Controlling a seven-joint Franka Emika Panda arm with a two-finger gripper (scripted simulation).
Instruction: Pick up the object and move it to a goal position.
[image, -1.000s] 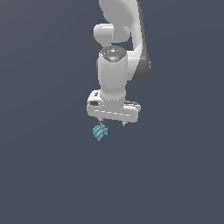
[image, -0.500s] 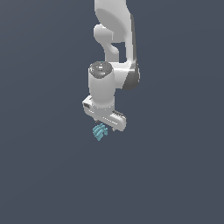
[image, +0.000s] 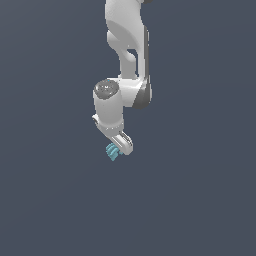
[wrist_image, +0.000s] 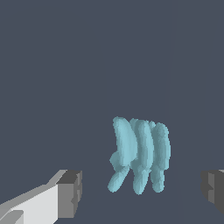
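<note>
Against a plain dark grey background: a white robot arm reaches down from above, seen from outside and from a wrist camera.
Arm: white Panda arm (image: 127, 60) with dark joint bands, descending from the top of the exterior view and bending toward that view's left at the wrist.
Gripper: white hand (image: 119, 145) at the lowest end of the arm, seen nearly edge-on from outside, so its fingers cannot be told apart there.
Gripper opening: wide open. The wrist view shows two grey finger pads (wrist_image: 70, 194) far apart at opposite sides of the picture, with clear grey space between each pad and the teal thing.
Gripper contents: nothing held; neither pad touches anything.
Object: a small light teal lumpy object (wrist_image: 139, 154) made of several rounded ridges lying side by side like fingers, much smaller than the hand.
Object position: between the two pads in the wrist view, about equally far from each, and beyond the fingertips. From outside it peeks out (image: 113, 151) just below the hand, toward the exterior view's left, partly hidden by it.
Object long axis: the ridges run parallel to one another, roughly crosswise to the line joining the two pads.
Object ends: one end of the ridges forms a rounded, joined mass; the other splits into separate stubby tips.
Surface: whether the object rests on anything cannot be told; the background is uniform.
</note>
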